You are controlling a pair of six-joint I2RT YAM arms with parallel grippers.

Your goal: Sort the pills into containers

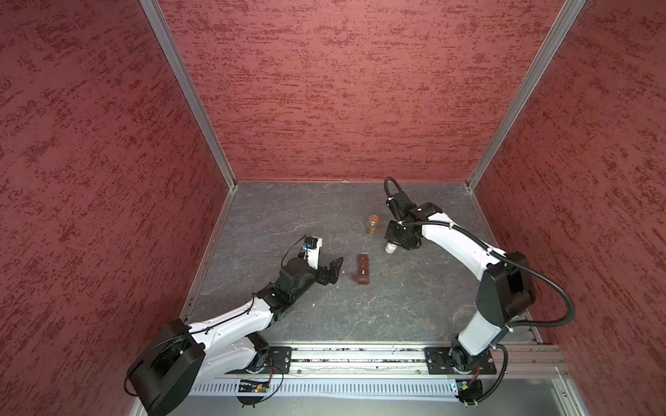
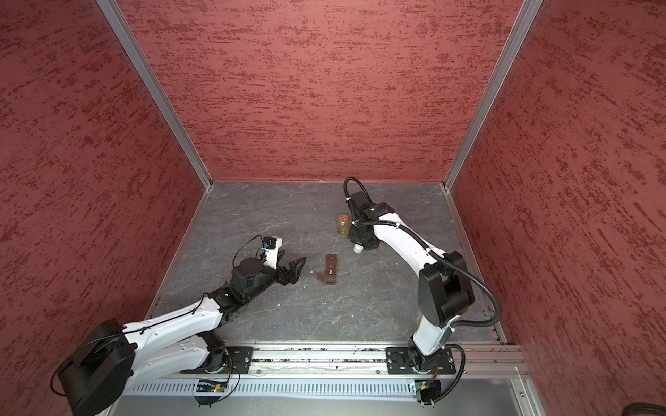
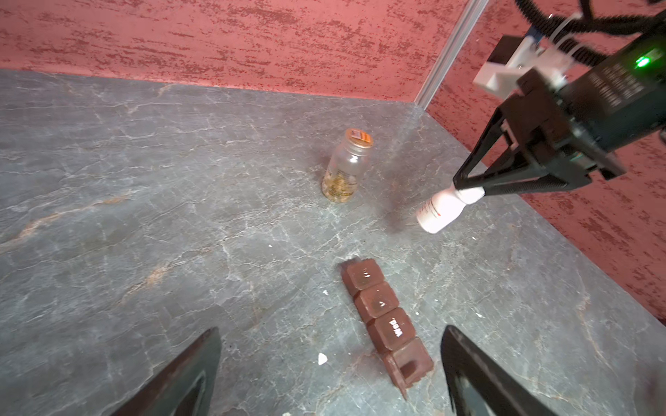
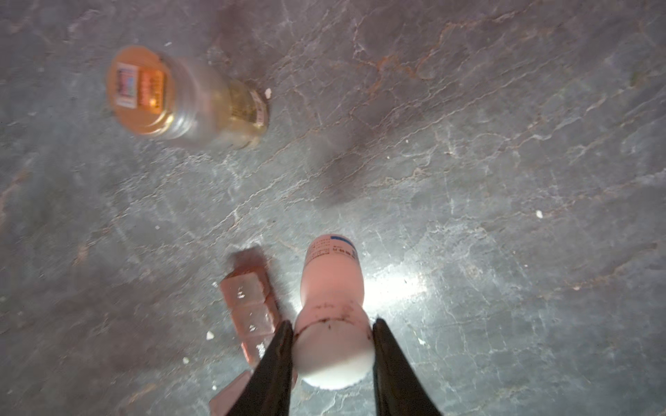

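Top views, containers: the brown containers lie near the middle of the worktop. They sit in one strip that runs from the front edge toward the back edge. The lid at the front end is flipped open.
Top views, bottles: the amber bottle stands upright, nearer the back edge. The white bottle is to the right of it and the containers.
Top views, grippers: the left gripper is spread wide with nothing in it, just beside the containers. The right gripper is over the white bottle.
Left wrist, containers: three lids are down, with small white marks on them. The end box is open, and I cannot tell what is inside.
Left wrist, bottles: yellow pills lie in the bottom of the amber bottle. The right gripper squeezes the white bottle by its cap, and the bottle is tilted.
Right wrist, grip: one finger presses each side of the white bottle's cap. The containers show just beside it.
Worktop: gray like stone, with pale cracks and a few white bits.
Room: rough red walls with silver posts at the back corners.
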